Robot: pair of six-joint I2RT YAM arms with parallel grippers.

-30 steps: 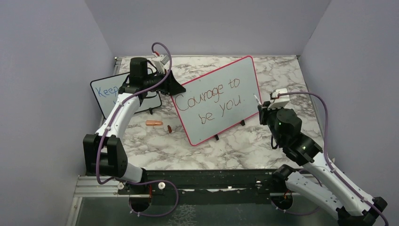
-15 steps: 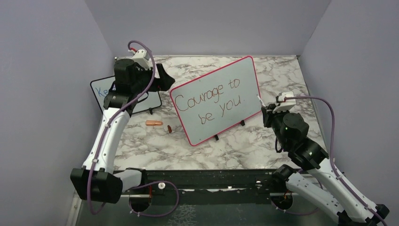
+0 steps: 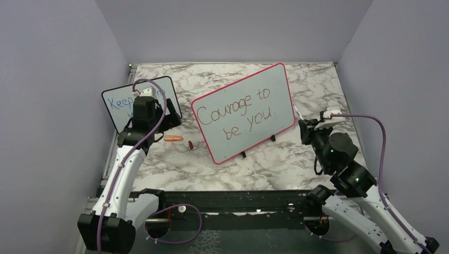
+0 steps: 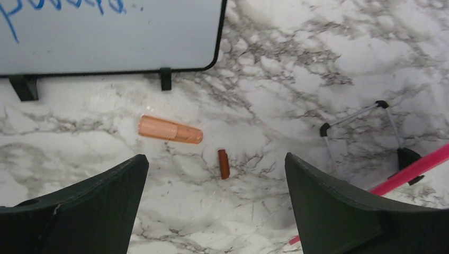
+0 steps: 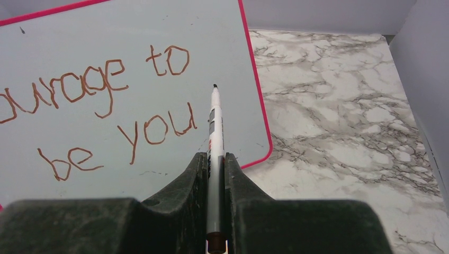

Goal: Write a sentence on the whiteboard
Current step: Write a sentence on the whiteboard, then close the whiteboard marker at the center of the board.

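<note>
Both arms have drawn back from the whiteboard [image 3: 275,90]. The left arm has left the board's upper left corner and swung toward the near left. The right arm has eased off the right edge, so the marker [image 5: 214,121] no longer reaches the writing surface.

The whiteboard stands tilted on its small feet in the middle of the bench [image 3: 317,84]. The sentence [image 3: 238,114] on it reads "Courage to be you." in two lines, full stop included, so the writing looks finished.

The right end effector [image 5: 214,156] is clamped on the marker barrel, tip pointing at the board's right side. The left end effector [image 4: 214,156] stands wide open and empty over an orange cylinder [image 4: 170,129] (probably the marker's cap). This lies just in front of the smaller black-framed board [image 3: 119,103]. A short dark red piece [image 4: 224,164] lies beside the cylinder; what it is I cannot tell.

The step in hand seems to be tidying up.
- **Right arm:** keep the tip aimed away from the board while retreating, or it may leave a stray stroke through "you."
- **Left arm:** if it goes for the cylinder, the fingers now line up with its length. The wrist should turn roughly a quarter first and straddle the narrow width. It should then descend straight, clear of the small board's foot.
</note>
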